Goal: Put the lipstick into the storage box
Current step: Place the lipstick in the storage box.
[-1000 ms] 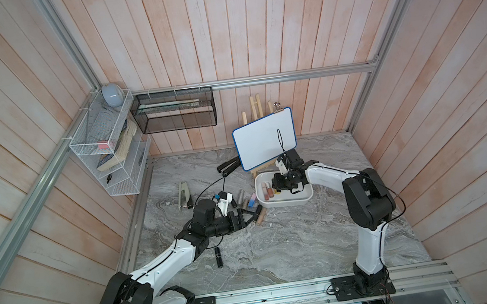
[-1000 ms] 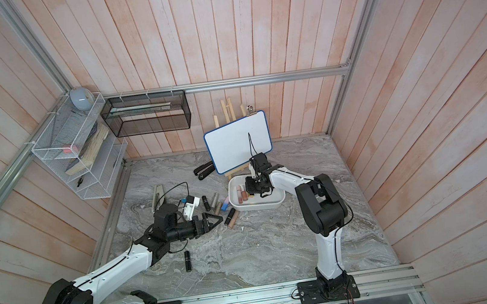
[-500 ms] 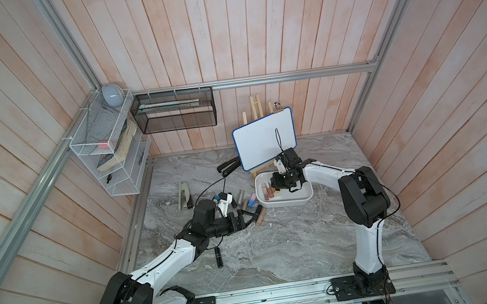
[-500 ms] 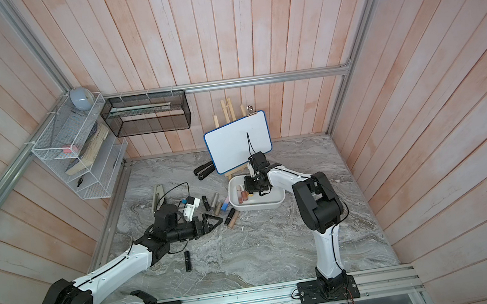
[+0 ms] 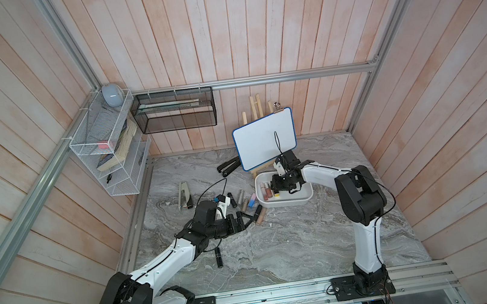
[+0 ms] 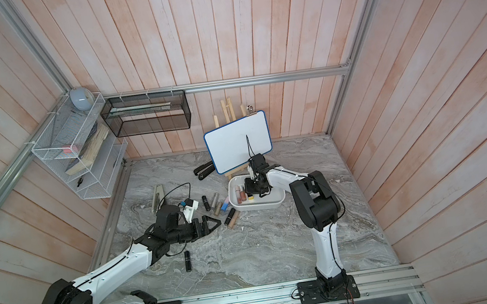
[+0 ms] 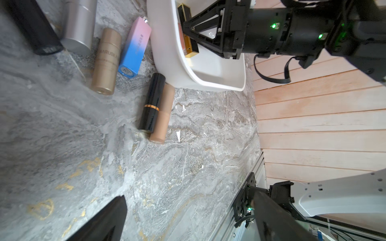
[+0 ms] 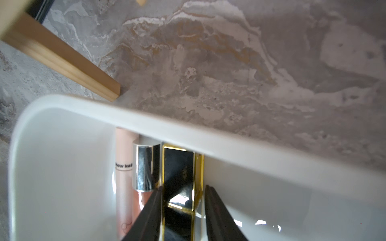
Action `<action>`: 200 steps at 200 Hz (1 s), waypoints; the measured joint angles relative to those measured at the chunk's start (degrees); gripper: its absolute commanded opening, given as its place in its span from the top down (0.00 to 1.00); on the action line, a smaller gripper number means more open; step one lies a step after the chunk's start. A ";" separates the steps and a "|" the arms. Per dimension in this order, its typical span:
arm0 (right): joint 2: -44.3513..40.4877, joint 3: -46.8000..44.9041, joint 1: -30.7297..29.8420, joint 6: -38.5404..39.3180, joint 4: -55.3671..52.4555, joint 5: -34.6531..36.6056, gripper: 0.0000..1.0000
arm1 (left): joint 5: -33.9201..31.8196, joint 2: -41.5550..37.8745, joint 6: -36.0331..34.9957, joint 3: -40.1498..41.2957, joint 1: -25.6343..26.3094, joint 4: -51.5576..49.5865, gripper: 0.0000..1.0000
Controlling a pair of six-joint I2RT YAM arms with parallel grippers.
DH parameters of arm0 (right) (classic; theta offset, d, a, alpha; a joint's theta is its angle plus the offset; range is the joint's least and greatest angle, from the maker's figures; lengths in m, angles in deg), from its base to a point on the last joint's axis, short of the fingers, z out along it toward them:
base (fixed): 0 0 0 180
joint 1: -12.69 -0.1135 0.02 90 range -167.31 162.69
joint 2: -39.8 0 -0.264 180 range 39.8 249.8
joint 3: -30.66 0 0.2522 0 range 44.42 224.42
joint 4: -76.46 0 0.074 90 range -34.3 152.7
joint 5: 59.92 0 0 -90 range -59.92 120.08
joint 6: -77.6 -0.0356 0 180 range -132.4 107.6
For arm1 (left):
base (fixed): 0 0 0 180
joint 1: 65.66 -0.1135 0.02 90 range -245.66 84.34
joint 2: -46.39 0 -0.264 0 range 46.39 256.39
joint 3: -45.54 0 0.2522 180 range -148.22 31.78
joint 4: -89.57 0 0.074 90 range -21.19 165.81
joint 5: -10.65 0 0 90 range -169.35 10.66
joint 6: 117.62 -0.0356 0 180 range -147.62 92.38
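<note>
Judging from the table (image 5: 279,249), I'd call the job partly done. Six tubes lie loose in a cluster (image 7: 135,48) just beside the box, and a lone black tube (image 5: 218,257) lies near my left arm. If all of them are meant to go in, most of the work is left.

The box (image 5: 286,201) sits in front of the easel (image 8: 62,60) and holds three pieces side by side, their ends toward one wall.

My left gripper (image 5: 246,222) hangs wide open and empty over the table, near the cluster. My right gripper (image 8: 183,186) is down inside the box, its jaws on either side of the lipstick (image 8: 179,167). A sliver of white shows between one finger and the gold edge, so I read it as let go rather than pinched. This one looks delivered, and lifting clear comes next.

The lipstick lies flat on the box floor just beside a silver-capped tube (image 8: 145,167), with a pink gloss (image 8: 123,158) beyond that. It has a square-sided case with glossy black faces, bright gold edges and a seam across its length.
</note>
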 measured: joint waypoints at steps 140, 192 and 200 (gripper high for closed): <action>-11.87 -0.20 -2.21 -1.36 -0.87 1.66 0.58 | -30.05 -8.94 9.46 -3.39 0.11 -32.41 0.01; -16.98 -0.74 -7.30 -2.01 -0.94 2.84 0.57 | -33.20 -13.73 15.37 -0.42 1.40 -37.31 0.00; -17.20 -1.18 -7.54 -2.19 -0.92 2.97 0.57 | -33.18 -13.68 15.78 0.28 1.51 -37.27 0.00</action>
